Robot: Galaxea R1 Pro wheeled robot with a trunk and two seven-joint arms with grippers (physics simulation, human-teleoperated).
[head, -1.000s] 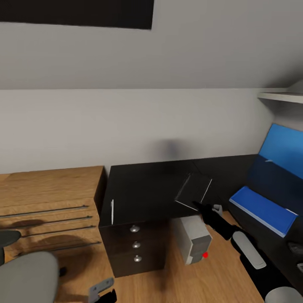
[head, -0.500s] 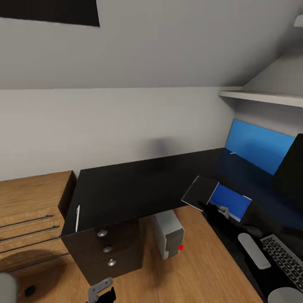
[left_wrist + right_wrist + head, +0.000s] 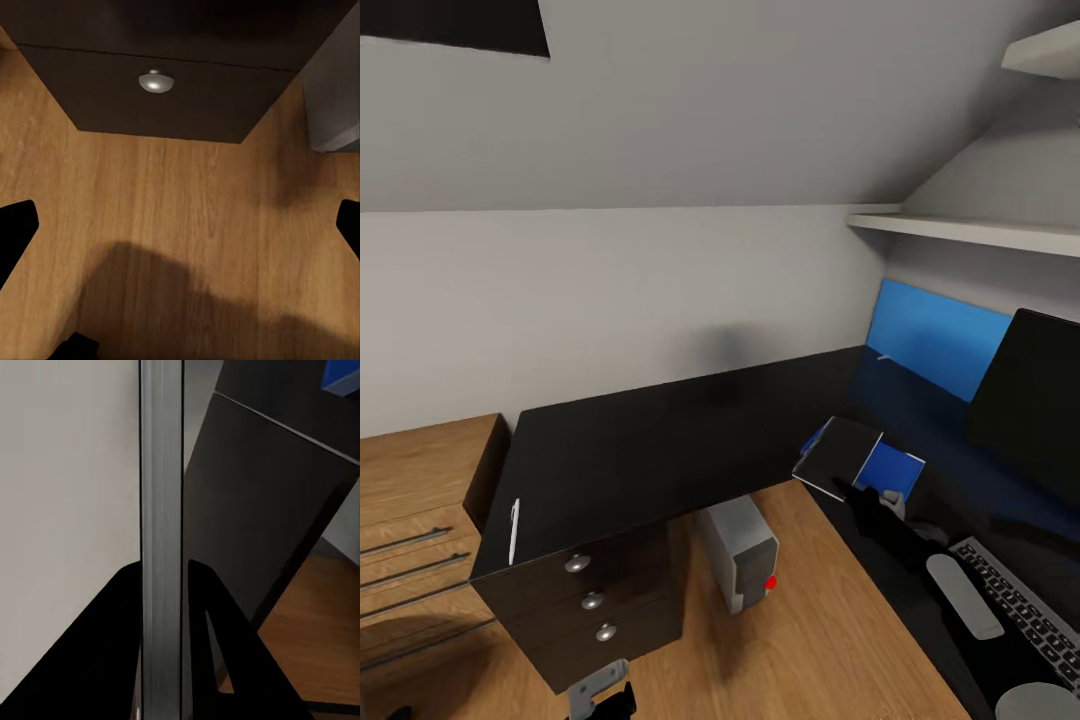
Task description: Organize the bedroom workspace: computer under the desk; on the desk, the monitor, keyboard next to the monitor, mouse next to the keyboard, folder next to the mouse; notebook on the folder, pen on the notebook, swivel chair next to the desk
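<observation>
Dark-covered thin notebook (image 3: 839,456), held edge-on and tilted above the black L-shaped tabletop (image 3: 660,450), sits clamped between the right gripper's (image 3: 857,489) black fingers (image 3: 112,660); right wrist view shows its grey page edge (image 3: 161,532) running between them. Blue flat folder (image 3: 890,467) lies on the tabletop just behind the notebook. White pen (image 3: 514,530) rests near the tabletop's far left edge. Grey computer tower (image 3: 740,553) with a red light stands on the wooden floor (image 3: 810,640) under the desk, beside the three-knob drawer unit (image 3: 595,605). Black monitor (image 3: 1025,400) and keyboard (image 3: 1025,610) sit at right. Left gripper (image 3: 180,225) hangs over the floor, fingers spread wide apart.
</observation>
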